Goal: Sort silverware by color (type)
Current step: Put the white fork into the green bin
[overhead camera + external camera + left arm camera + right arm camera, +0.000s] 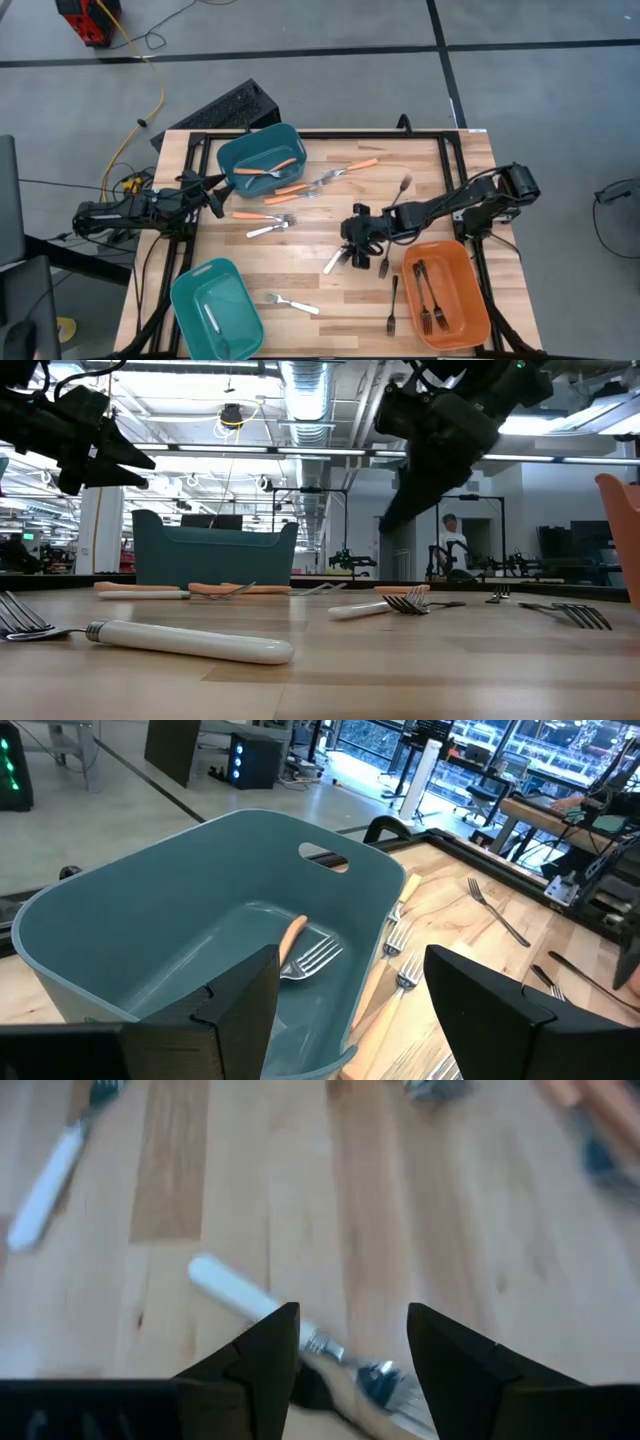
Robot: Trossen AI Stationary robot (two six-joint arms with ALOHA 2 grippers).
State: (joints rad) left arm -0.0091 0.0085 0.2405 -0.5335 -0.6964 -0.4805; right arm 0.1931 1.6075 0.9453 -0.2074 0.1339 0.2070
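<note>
Forks lie scattered on the wooden table [330,285]: orange-handled ones [350,168], white-handled ones [268,229] and black ones [400,190]. My right gripper [352,250] hangs open above a white-handled fork [235,1295] near the table's middle, clear of it. That fork's neck shows between the two fingers in the right wrist view. My left gripper [350,1020] waits open at the left edge, facing the far teal bin [200,910], which holds an orange-handled fork [298,942]. The near teal bin [215,308] holds a white fork. Two black forks lie in the orange bin [470,300].
A black fork [384,262] lies just right of the white fork under my right gripper, and another [392,305] lies beside the orange bin. A white fork [292,303] lies near the front edge. Bare wood shows between the two near bins.
</note>
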